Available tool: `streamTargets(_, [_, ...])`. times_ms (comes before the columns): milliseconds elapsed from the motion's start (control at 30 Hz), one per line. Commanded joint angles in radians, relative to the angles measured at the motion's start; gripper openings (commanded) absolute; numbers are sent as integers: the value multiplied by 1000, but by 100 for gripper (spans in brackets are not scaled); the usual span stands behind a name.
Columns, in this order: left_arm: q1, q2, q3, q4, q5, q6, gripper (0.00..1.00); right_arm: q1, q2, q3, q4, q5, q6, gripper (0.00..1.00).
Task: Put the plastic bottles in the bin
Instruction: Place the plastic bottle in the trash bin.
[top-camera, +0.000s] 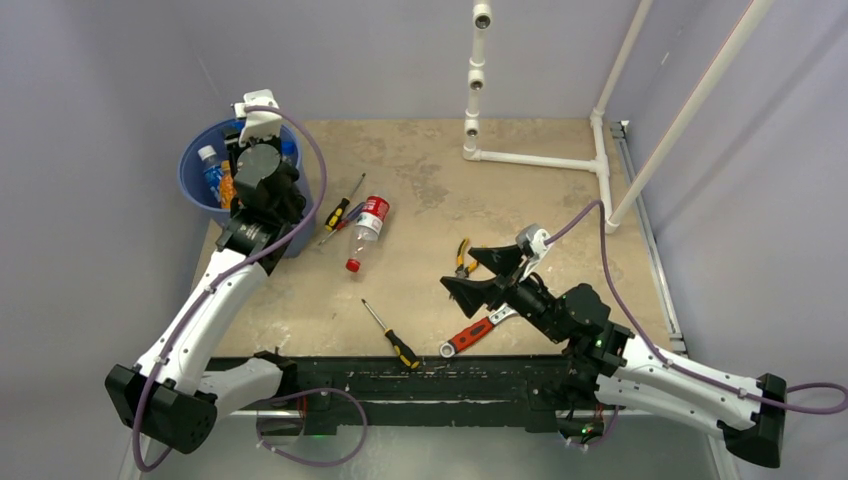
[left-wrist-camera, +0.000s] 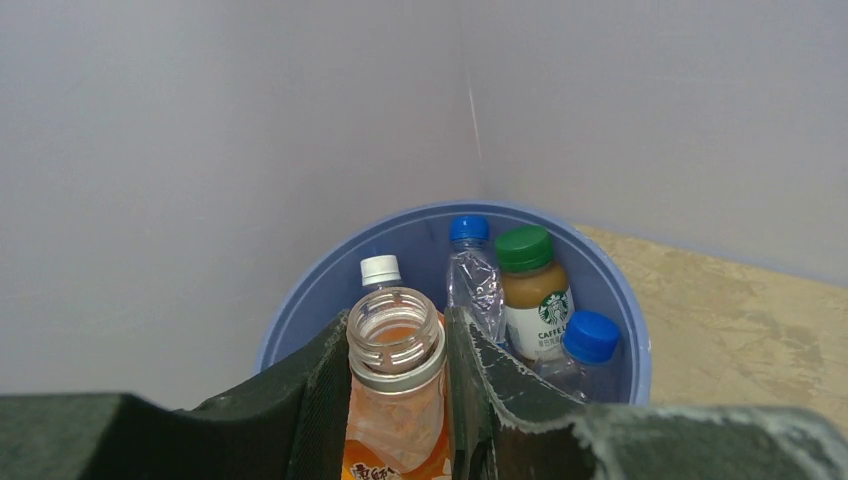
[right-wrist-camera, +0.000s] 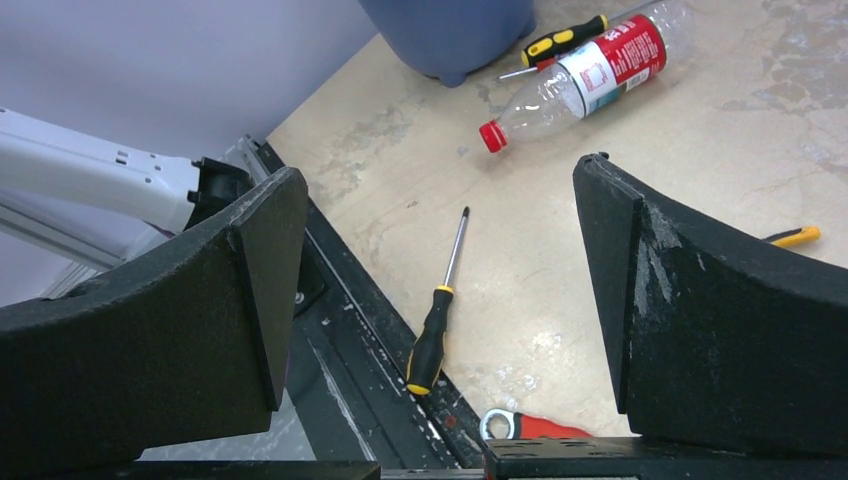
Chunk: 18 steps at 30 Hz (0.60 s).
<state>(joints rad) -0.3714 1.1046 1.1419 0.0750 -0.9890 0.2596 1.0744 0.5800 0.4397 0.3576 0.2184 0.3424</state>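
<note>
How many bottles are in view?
7. Five in the bin: white-capped bottle, clear blue-capped bottle, green-capped bottle, second blue-capped bottle, orange-capped bottle. The left gripper holds an orange bottle over the bin. A red-labelled bottle lies on the table. More may be hidden.

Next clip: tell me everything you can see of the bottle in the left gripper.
The orange-labelled bottle is clear plastic, uncapped, its threaded open neck facing the wrist camera. An orange printed label wraps the body; the base is out of frame. The left gripper is shut on it, dark fingers pressing both sides below the neck, over the blue bin.
</note>
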Motion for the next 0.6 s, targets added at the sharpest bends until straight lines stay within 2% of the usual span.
streamTargets(0, [24,-12,-57,-48,45,-100,0,1,-9,-2,7,4,-2,99])
streamTargets(567, [68,5,-167,-73,119,-225,0,1,7,-1,3,13,-6,99])
